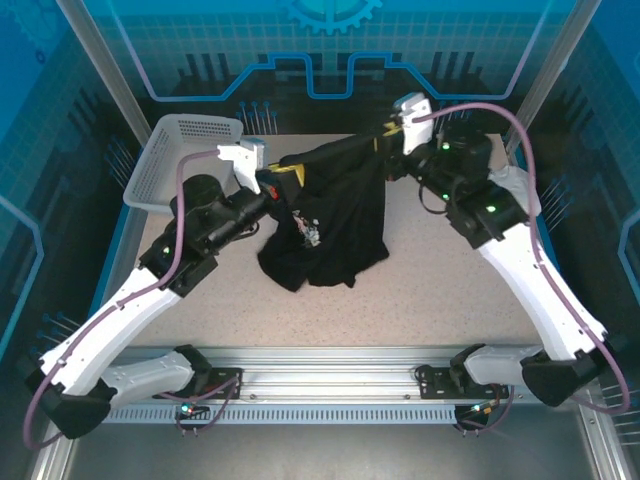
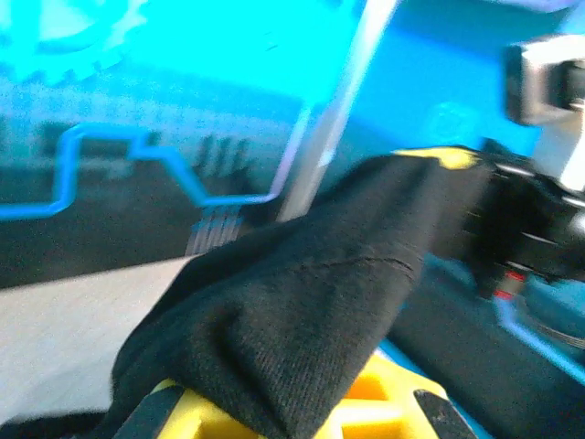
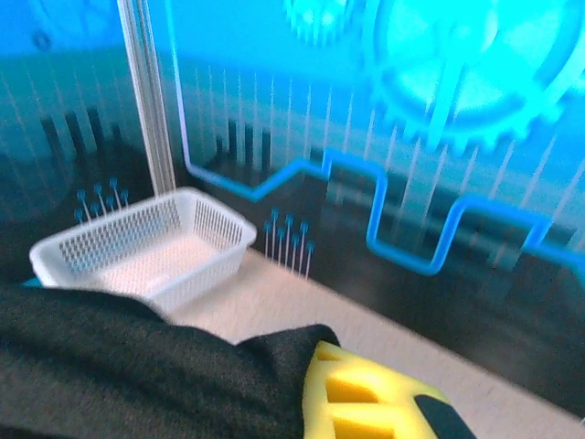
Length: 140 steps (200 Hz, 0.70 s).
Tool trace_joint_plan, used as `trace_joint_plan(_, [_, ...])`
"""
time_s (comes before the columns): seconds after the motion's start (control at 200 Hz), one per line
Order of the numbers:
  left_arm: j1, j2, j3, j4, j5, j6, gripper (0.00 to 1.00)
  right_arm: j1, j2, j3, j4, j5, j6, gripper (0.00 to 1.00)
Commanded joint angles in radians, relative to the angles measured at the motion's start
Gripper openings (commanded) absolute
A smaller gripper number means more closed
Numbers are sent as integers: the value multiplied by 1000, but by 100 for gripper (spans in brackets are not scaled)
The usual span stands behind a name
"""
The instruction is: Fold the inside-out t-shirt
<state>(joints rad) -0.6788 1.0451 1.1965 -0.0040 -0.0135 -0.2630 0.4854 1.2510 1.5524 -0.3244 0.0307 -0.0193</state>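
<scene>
Left claw [image 1: 284, 172] and right claw [image 1: 386, 129] hold t-shirt [image 1: 335, 220] edge aloft, hem on table [image 1: 450, 290].

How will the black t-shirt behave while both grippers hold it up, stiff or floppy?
Probably floppy: the t-shirt sags between the left gripper and the right gripper and bunches on the table. Likely light, since two small pinches carry it. It might slip, as only its edge is gripped.

T-shirt [image 1: 335, 215] spans mid-table, basket [image 1: 165, 165] fills far-left corner; near tabletop [image 1: 450, 295] free
</scene>
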Motion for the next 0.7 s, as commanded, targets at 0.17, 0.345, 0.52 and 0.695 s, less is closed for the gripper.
trace_joint_plan(0.17, [-139,192,-121,50,152,91,7,-92,-17,-181,-188,89,4,3])
trace_joint_plan(0.345, [-166,344,-187,-6,210,92,14,-119,-7,-422,-198,43,101,4])
trace_joint_plan(0.52, [-164,354,-218,-53,42,108,3,-138,-22,-519,-200,-57,146,2])
trace_joint_plan(0.695, [-76,234,-262,-71,-48,93,0,-148,-67,-508,-242,-222,111,1])
